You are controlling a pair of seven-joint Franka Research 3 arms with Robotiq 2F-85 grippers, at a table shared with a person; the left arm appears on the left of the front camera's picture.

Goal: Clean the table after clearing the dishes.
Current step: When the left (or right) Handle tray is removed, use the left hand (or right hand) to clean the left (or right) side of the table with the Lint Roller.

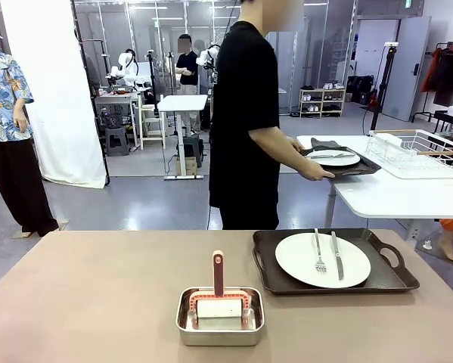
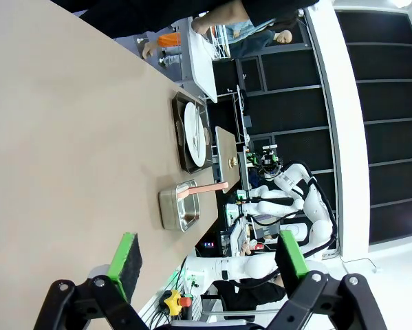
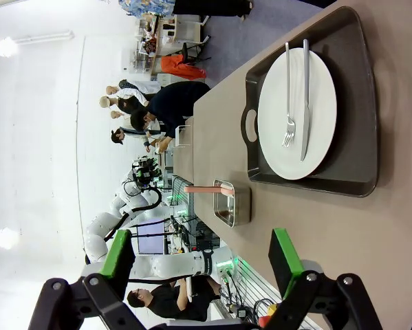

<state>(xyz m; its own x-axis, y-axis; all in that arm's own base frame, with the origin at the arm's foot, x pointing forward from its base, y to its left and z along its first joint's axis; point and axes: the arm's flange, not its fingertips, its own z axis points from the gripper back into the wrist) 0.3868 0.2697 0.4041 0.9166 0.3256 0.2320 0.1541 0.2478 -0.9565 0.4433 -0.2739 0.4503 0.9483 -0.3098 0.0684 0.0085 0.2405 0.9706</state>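
Observation:
On the tan table (image 1: 97, 295), at the right, a dark tray (image 1: 265, 272) carries a white plate (image 1: 294, 257) with a fork (image 1: 319, 255) and a knife (image 1: 336, 255). The person in black holds a second tray (image 1: 358, 169) with a plate (image 1: 336, 160) over the white side table (image 1: 385, 198). My left gripper (image 2: 209, 256) hangs open and empty above the table (image 2: 68, 137). My right gripper (image 3: 201, 254) is also open and empty, short of the tray (image 3: 309, 180) and its plate (image 3: 316, 96).
A shiny steel pan (image 1: 218, 321) with a pink-handled roller (image 1: 218, 274) stands near the table's front middle; it also shows in the wrist views as the pan (image 2: 178, 210) and the pan (image 3: 233, 204). A wire rack (image 1: 419, 151) sits on the white table. A mannequin (image 1: 7, 121) stands far left.

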